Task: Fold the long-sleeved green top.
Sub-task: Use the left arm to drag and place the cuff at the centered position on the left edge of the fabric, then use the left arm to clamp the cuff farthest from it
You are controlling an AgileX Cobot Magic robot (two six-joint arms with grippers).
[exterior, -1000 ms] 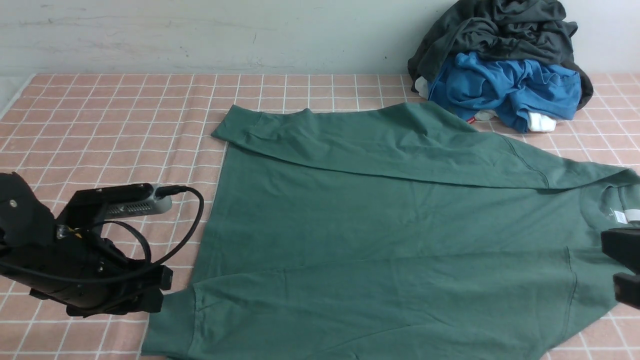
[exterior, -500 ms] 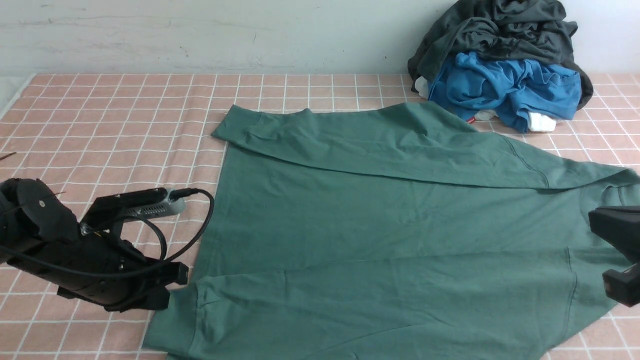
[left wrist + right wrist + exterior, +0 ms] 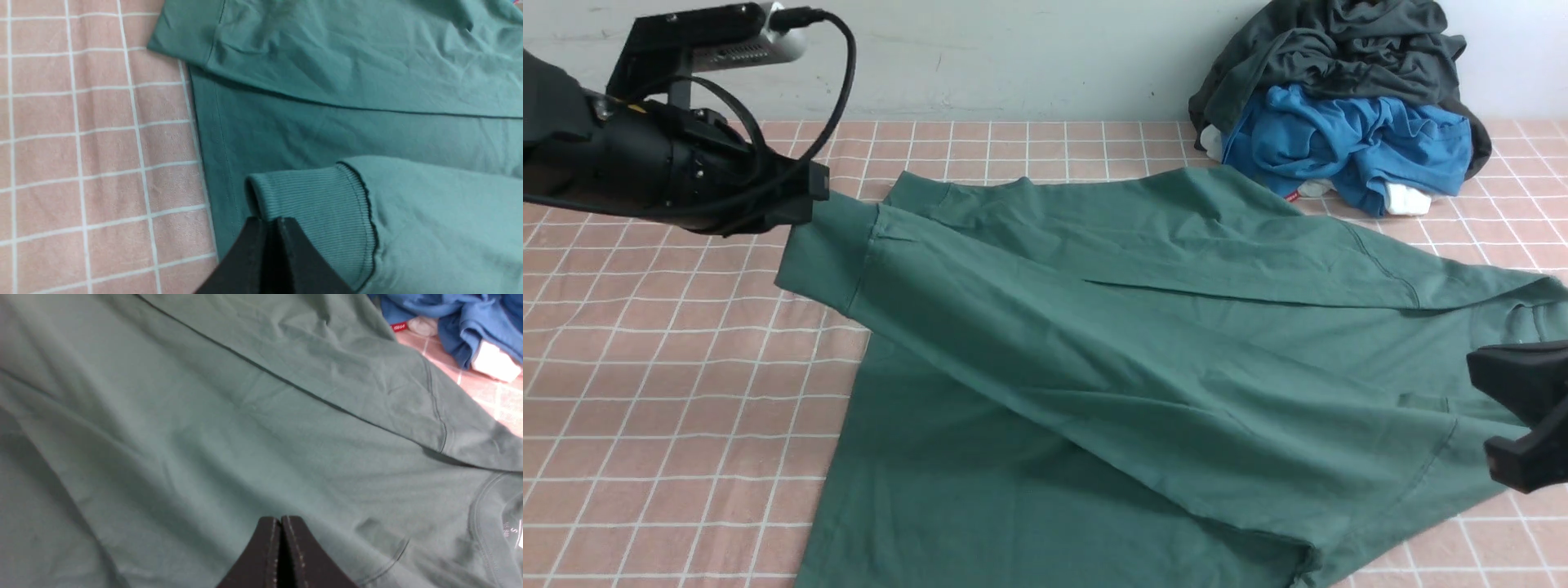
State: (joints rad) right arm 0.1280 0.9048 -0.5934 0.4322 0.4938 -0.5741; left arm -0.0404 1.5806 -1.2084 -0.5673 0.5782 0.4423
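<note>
The green long-sleeved top (image 3: 1143, 359) lies spread over the pink checked cloth, neck to the right. My left gripper (image 3: 815, 193) is shut on the ribbed cuff (image 3: 310, 200) of the near sleeve. It holds the cuff raised at the far left, so the sleeve stretches diagonally across the body. In the left wrist view the closed jaws (image 3: 267, 221) pinch the cuff's edge. The far sleeve (image 3: 1143, 237) lies folded along the back edge. My right gripper (image 3: 1499, 408) is shut over the chest below the collar (image 3: 482, 522), with nothing between its tips (image 3: 280, 519).
A heap of charcoal-black (image 3: 1339, 49) and bright blue (image 3: 1347, 147) garments sits at the back right against the wall, touching the top's far edge. The pink checked cloth (image 3: 686, 367) covers the table to the left of the top.
My left gripper closed on the near sleeve's cuff at the front left, then rose and swung to the far left, dragging the sleeve across the body. The right gripper edged slightly left.
</note>
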